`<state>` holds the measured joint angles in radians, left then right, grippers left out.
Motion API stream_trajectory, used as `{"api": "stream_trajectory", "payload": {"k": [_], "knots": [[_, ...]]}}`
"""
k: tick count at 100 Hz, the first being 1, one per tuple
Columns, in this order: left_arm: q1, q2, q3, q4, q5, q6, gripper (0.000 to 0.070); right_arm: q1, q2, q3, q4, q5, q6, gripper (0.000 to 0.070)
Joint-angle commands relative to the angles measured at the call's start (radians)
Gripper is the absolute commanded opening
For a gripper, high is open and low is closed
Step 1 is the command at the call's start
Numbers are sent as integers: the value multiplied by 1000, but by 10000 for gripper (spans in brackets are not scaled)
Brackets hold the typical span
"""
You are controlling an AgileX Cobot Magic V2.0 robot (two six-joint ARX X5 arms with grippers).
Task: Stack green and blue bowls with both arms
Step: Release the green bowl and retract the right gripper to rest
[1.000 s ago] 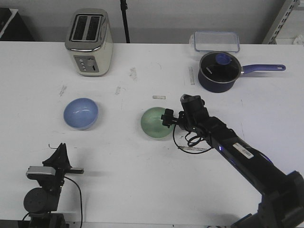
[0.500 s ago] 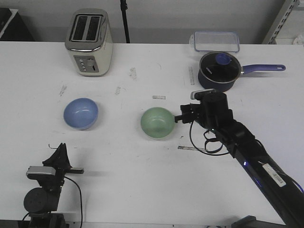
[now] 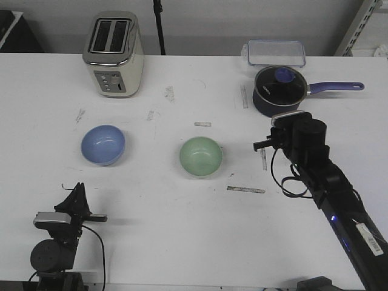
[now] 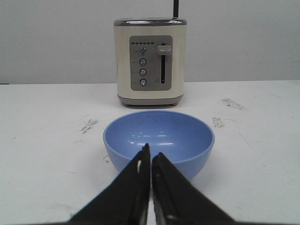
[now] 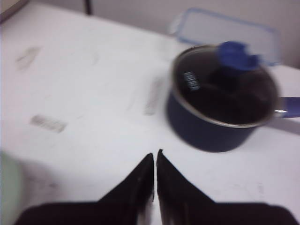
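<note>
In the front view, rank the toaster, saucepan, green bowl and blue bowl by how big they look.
1. Toaster, largest.
2. Saucepan, counting its long handle; the pot body alone looks nearer the bowls' size.
3. Blue bowl and green bowl: they look alike, so I won't rank them.

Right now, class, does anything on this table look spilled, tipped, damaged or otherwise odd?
Nothing is spilled or tipped. The green bowl and blue bowl sit upright and apart, the saucepan keeps its lid on. The white table only shows grey scuffs and tape strips.
</note>
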<state>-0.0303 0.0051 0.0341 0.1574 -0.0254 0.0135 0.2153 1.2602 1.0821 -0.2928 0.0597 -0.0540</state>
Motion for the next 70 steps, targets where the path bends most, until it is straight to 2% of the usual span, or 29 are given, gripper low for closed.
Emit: {"api": "stream_trajectory", "payload": {"k": [1, 28, 61, 70], "knots": [[0, -2, -23, 16, -1, 9, 2, -13, -18, -50, 56, 0, 30, 0], [0, -2, -23, 16, -1, 9, 2, -125, -214, -299, 230, -7, 224, 0], [0, -2, -23, 16, -1, 9, 2, -196, -525, -569, 346, -23, 231, 3], [0, -2, -23, 16, -1, 9, 2, -196, -614, -610, 345, -37, 186, 3]]}}
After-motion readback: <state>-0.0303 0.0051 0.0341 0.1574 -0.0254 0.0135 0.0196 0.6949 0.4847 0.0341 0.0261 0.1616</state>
